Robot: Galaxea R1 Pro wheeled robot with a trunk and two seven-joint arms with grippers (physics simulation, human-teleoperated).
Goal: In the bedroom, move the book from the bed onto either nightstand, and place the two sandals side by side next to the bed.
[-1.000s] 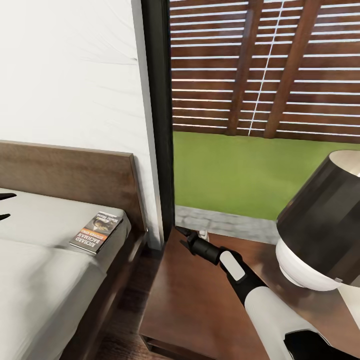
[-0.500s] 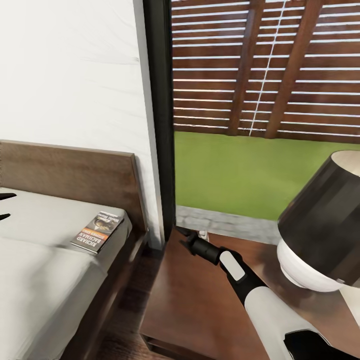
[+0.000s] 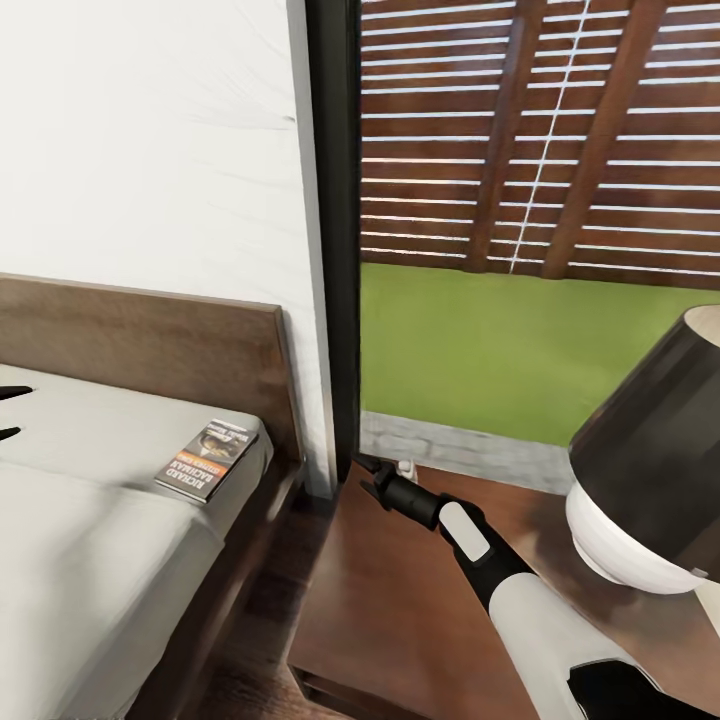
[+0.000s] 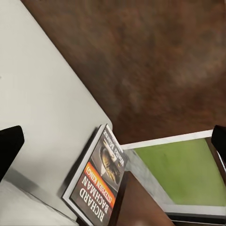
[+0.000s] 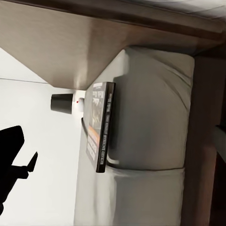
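From the head camera, the book (image 3: 207, 460) lies flat on the mattress at the corner of the bed (image 3: 90, 560), close to the headboard (image 3: 150, 350). The nightstand (image 3: 400, 610) stands just beside the bed, carrying a lamp (image 3: 650, 470). The right claw (image 3: 372, 478) hovers over the nightstand's far corner by the window (image 3: 540, 200); whether it is apart or together cannot be told. The left claw (image 3: 8, 412) shows two dark tips apart over the mattress.

The left wrist camera looks at the book (image 4: 96, 181) between two spread fingers (image 4: 9, 146).

The right wrist camera sees the book (image 5: 100, 127) edge-on on the mattress.
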